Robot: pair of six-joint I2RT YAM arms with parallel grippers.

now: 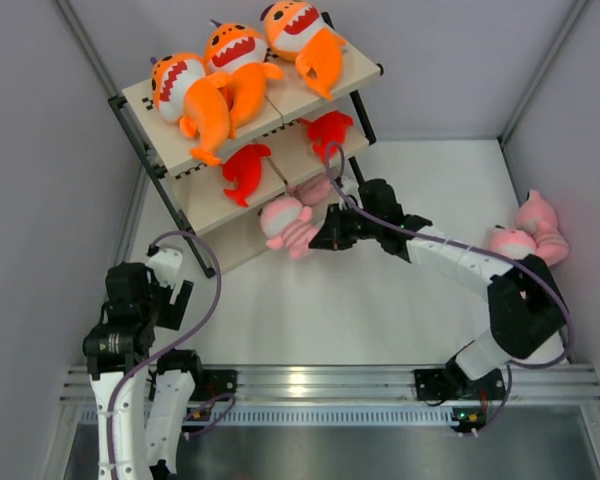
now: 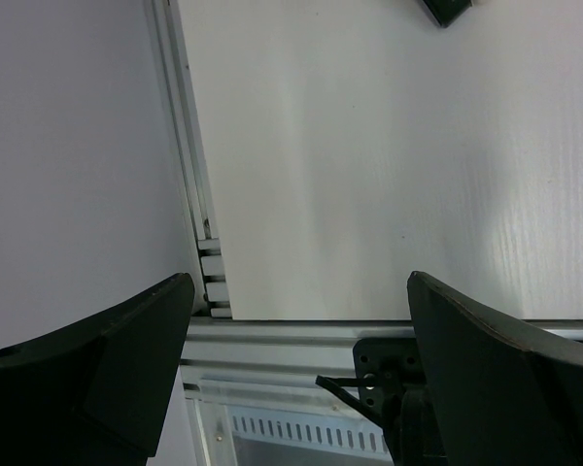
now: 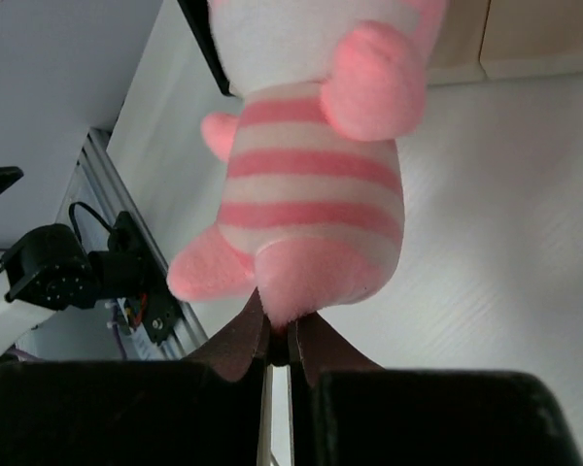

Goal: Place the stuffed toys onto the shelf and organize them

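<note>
Five sharks (image 1: pixel 230 60) are shelved (top & mid tiers); striped pink plush (image 3: pixel 311 194) is pinched by right gripper (image 3: pixel 277 335) at 5 o'clock of shelf (image 1: pixel 365 68); left gripper (image 2: pixel 301 330) is held apart; two more plushes are left unshelved at table's 3 o'clock.

the shelf (image 1: pixel 140 100) stands far left on the bench (image 1: pixel 380 300). three sharks (image 1: pixel 232 50) lie on its top board and two smaller sharks (image 1: pixel 246 168) on the middle board. one plush animal (image 1: pixel 285 222) is just near of the lowest board, and other plush animals (image 1: pixel 530 235) lie at the right edge.
</note>
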